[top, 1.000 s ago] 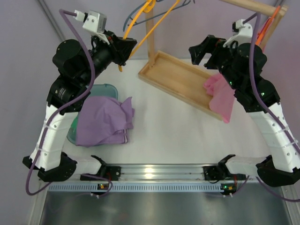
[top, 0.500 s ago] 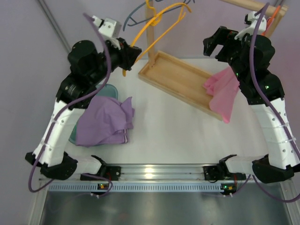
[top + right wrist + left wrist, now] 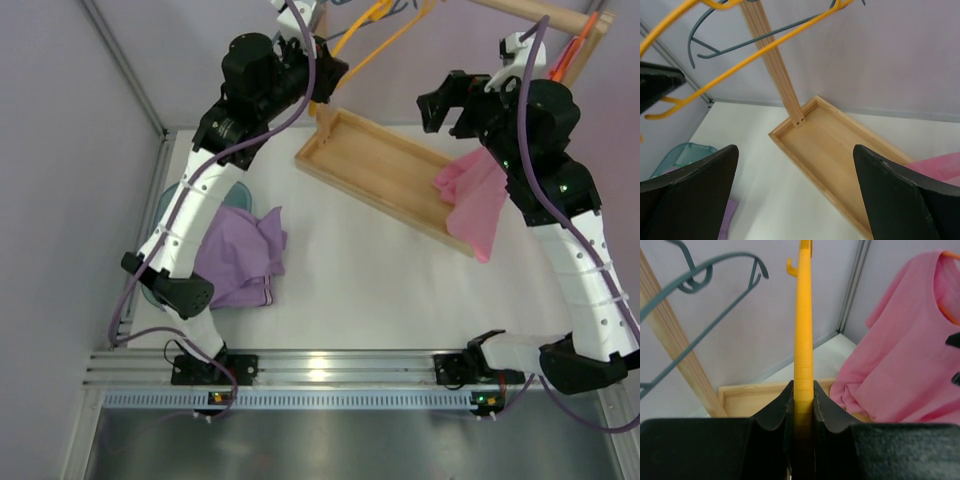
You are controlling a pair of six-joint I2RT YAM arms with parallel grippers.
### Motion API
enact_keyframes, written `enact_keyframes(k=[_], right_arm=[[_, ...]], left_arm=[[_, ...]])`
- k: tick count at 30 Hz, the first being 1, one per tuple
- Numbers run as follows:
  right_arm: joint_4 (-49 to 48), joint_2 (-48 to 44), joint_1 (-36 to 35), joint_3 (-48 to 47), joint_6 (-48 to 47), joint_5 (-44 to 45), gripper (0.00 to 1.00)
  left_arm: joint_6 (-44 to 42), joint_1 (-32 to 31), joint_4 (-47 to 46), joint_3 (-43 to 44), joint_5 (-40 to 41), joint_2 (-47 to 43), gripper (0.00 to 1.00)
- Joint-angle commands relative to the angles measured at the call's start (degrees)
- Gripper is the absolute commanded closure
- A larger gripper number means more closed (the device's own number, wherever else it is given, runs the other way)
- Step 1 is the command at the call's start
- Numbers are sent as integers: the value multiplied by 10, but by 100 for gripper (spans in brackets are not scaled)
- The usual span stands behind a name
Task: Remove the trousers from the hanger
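L gripper (image 3: 803,392) clamped on hanger (image 3: 803,325). Hanger's long axis runs straight out from jaws, up twd rack (image 3: 772,65). The trousers (image 3: 240,258) are off it, heaped on table (image 3: 370,290) well below. R gripper (image 3: 447,100) open, empty.

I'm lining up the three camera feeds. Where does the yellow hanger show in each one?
Top external: the yellow hanger is at top centre, slanting up to the right.
Left wrist: it is a vertical bar mid-frame, pinched in the left tool.
Right wrist: it is a diagonal line across the upper left.
Shared landmark: the wooden tray.
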State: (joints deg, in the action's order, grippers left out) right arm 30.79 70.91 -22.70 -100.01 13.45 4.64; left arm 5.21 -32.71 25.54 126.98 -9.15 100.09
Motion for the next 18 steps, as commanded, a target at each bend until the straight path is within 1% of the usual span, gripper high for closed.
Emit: enact_keyframes(k=[1,4,9,12,17,18], right_arm=[[-30,-9,6,8,-9,-8,1],[-36,1,6,14,-6,-15,1],[-41,12,7,10,8,-11,1],[-50,17,7,22,16,-26,1],[-57,29,7,32,34,-42,1],[-58,31,6,32,39,-60,1]], left_arm=[[7,1,-71,65,3,21,100],[11,1,-92,77,2,43,100],[21,2,-102,108,6,84,100],[23,4,-127,108,12,96,100],[54,14,-171,108,10,120,100],[59,19,-176,108,8,126,100]])
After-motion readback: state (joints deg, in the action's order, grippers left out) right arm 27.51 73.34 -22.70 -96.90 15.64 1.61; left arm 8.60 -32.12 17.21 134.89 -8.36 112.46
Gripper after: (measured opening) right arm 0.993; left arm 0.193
